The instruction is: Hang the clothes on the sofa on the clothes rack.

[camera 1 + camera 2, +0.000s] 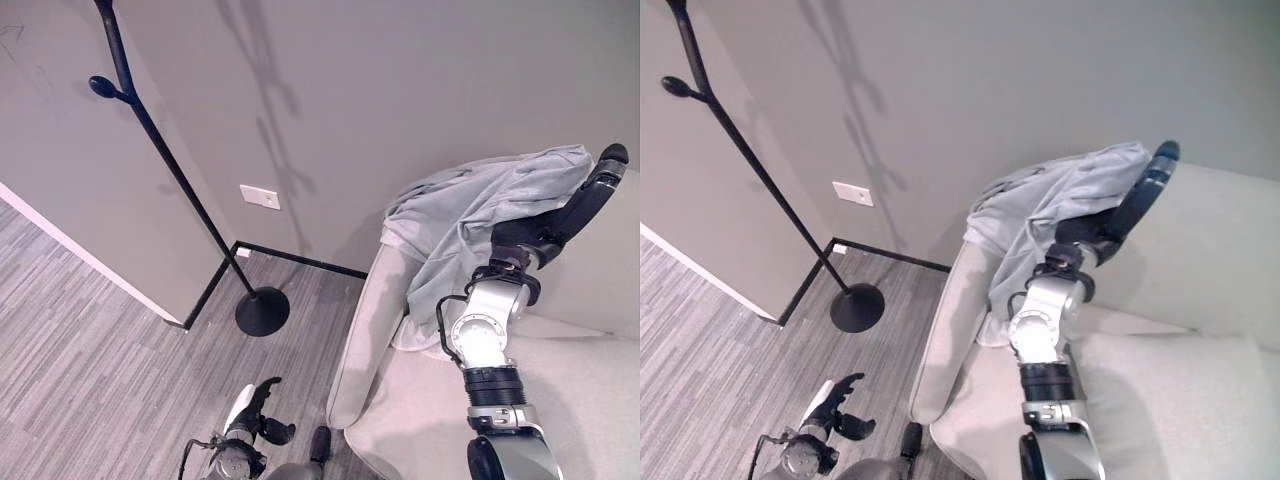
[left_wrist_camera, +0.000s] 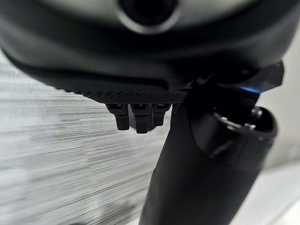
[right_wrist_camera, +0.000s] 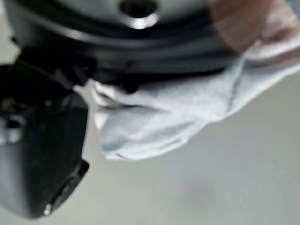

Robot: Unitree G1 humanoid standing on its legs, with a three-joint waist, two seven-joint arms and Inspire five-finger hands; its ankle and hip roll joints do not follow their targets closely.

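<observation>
A light grey garment lies draped over the corner of the beige sofa, hanging down its backrest and armrest. My right hand is raised against the garment's right edge with its fingers closed on the cloth. In the right wrist view the grey cloth bunches just past the hand. The black clothes rack stands on a round base by the wall corner, a peg near its top. My left hand hangs low over the floor, fingers relaxed, holding nothing.
Grey walls meet at a corner behind the rack, with a white outlet plate low on the wall. Grey striped floor lies between the rack's base and the sofa's armrest.
</observation>
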